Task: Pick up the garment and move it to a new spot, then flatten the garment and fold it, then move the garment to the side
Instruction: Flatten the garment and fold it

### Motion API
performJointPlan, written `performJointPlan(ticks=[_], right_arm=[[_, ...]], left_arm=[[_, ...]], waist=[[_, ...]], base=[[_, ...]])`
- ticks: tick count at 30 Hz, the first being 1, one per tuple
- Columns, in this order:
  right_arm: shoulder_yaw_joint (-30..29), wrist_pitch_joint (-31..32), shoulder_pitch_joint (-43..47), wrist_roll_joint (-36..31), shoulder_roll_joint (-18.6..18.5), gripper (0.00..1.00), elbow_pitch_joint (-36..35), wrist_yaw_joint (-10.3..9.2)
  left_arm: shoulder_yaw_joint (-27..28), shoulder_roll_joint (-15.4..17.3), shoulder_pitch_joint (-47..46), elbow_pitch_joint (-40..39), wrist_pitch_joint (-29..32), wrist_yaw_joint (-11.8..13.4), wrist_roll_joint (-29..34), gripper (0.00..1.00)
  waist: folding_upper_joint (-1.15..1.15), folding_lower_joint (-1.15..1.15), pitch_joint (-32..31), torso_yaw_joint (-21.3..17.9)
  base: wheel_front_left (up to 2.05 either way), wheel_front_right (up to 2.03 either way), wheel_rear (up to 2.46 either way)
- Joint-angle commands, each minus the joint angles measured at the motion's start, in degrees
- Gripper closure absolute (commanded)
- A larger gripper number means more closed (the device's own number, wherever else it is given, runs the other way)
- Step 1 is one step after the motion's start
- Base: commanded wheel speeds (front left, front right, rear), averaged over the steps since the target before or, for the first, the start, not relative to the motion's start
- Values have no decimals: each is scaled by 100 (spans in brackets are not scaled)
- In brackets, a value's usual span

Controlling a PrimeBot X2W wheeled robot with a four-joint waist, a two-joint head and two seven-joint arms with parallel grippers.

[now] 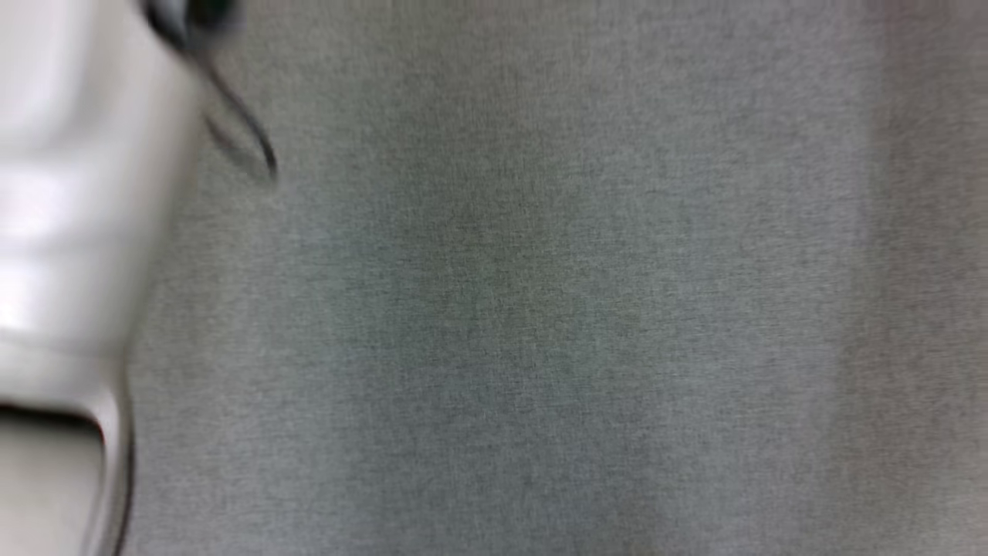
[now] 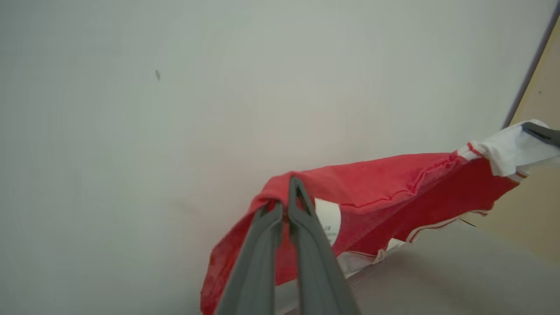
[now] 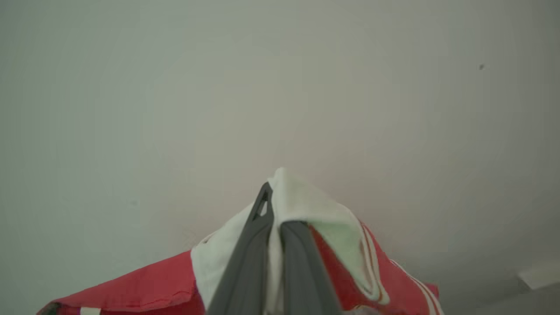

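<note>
Left wrist view: my left tool point(image 2: 286, 205) and right tool point(image 3: 275, 214) pinch the shirt point(image 2: 372, 183) aloft, mid-move; next I'd lay it flat.

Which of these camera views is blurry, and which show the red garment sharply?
Head view: heavily blurred, pale forearm smeared. Left wrist view: fairly sharp, left gripper pinching the red garment. Right wrist view: slightly soft, right gripper on the garment's white trim.

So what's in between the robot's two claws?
The red garment hangs stretched between them. In the left wrist view the left claw pinches its red part and the right claw grips its white end.
</note>
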Motion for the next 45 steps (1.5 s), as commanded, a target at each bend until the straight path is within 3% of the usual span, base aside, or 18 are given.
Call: performJointPlan(ticks=[1, 7, 10, 16, 26, 31, 36, 43, 45], right_arm=[[42, -13, 522, 162, -162, 100, -209, 3], [452, -23, 3264, 650, -584, 100, -1062, 3], [623, -29, 4455, 743, -726, 100, -1382, 3], [869, 6, 6223, 670, -983, 100, -1739, 3], [1100, 326, 8426, 372, -1361, 100, -2095, 3], [1117, 597, 9267, 395, -1482, 100, -2325, 3], [1055, 1035, 9621, 618, -1675, 100, -2704, 3], [1089, 1817, 8798, 708, -2140, 100, -2811, 3], [1094, 2073, 8455, 772, -2237, 100, -2750, 3]], left_arm=[[-153, 152, 408, -104, -110, -15, -145, 100], [-640, 734, 2519, -786, -405, -13, -697, 100], [-736, 1016, 3539, -1224, -476, 138, -780, 100], [-984, 1446, 5293, -2205, -475, 680, -831, 100], [-1408, 1812, 7646, -3487, -365, 1642, -1133, 100], [-1588, 1918, 8524, -4111, -195, 2113, -1364, 100], [-1554, 2207, 8685, -4613, 183, 2295, -1549, 100], [-1205, 2549, 7966, -4986, 1029, 2170, -2038, 100], [-1054, 2481, 7685, -5034, 1246, 2090, -2301, 100]], waist=[[0, -2, -201, 23], [0, -2, -1041, 71], [0, -2, -1484, 72], [0, -2, -2220, 83], [0, -2, -2986, 90], [0, -2, -3084, 82], [0, -2, -3037, 75], [0, -2, -2743, 54], [0, -2, -2636, 78]], base=[[0, 0, 0], [0, 0, 0], [0, 0, 0], [0, 0, 0], [0, 0, 0], [0, 0, 0], [0, 0, 0], [0, 0, 0], [0, 0, 0]])
